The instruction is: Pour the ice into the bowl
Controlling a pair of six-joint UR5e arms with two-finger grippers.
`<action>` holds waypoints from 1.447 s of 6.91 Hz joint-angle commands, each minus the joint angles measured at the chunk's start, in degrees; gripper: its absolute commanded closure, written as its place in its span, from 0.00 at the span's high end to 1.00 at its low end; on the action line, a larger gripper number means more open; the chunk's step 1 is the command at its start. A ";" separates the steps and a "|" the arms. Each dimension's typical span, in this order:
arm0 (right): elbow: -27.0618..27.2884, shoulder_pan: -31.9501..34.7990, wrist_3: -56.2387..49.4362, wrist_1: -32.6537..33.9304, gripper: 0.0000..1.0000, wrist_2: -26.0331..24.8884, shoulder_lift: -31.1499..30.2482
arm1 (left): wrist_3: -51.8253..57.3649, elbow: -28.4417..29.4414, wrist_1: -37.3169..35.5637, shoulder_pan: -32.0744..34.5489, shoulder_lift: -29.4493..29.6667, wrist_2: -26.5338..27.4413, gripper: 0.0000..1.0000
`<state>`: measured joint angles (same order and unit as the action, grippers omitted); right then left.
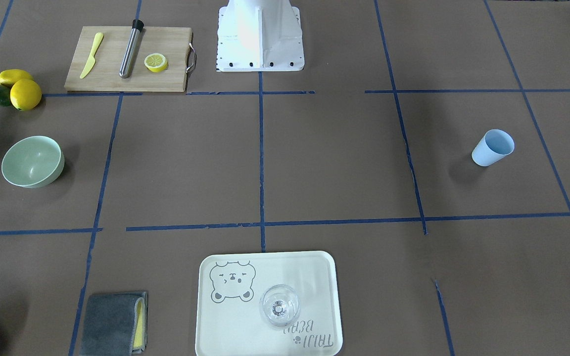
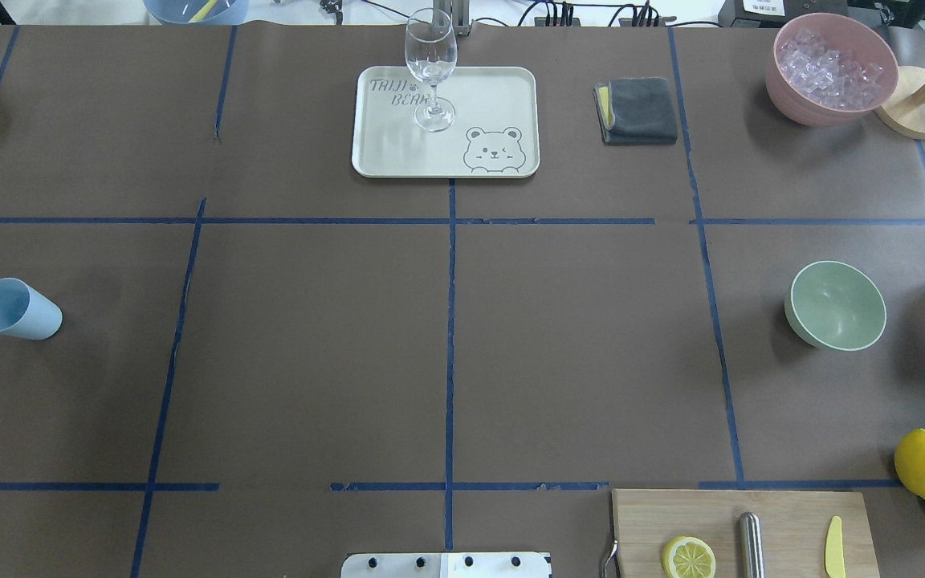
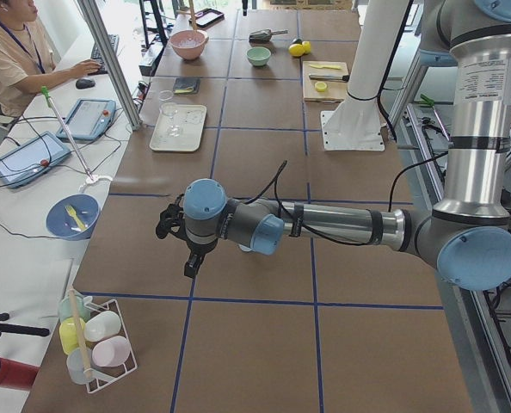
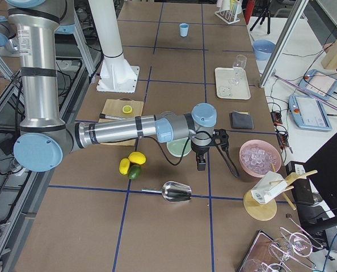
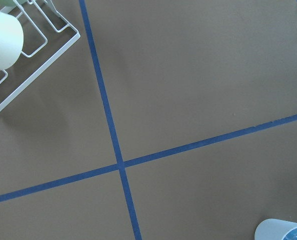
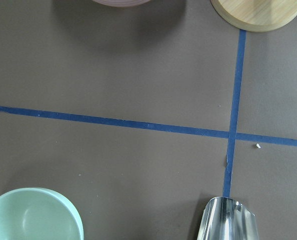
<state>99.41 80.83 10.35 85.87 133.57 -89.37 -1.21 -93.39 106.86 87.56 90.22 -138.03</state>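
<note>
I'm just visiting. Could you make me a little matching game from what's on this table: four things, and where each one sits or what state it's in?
Things:
1. wine glass
2. lemon slice
3. ice
4. mint-green bowl

Places or states:
A. in the pink bowl
B. empty
C. on the wooden board
D. on the bear tray

Pairs: 1-D, 2-C, 3-A, 4-B.

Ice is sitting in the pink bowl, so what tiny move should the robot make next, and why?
Probably move the right gripper over to the metal scoop and get ready to grasp it. The ice sits in the pink bowl, the green bowl is empty, and the scoop lies untouched close to that gripper.
</note>
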 commanded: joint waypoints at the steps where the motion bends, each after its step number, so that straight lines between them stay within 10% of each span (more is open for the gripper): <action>1: -0.01 -0.50 0.19 -0.08 1.00 0.46 0.34 | 0.33 -0.03 0.63 -0.28 -0.39 -0.57 1.00; 7: 2.70 -10.14 8.21 -4.36 1.00 7.41 -0.80 | 0.33 0.05 5.61 -0.55 -2.15 -0.49 1.00; 10: -1.38 -20.88 32.67 -35.10 0.93 -2.25 -10.11 | -0.10 0.49 11.88 -0.64 -3.73 -0.49 1.00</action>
<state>100.68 63.00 35.10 61.11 134.42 -96.57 -1.08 -93.09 117.09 86.95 86.72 -138.51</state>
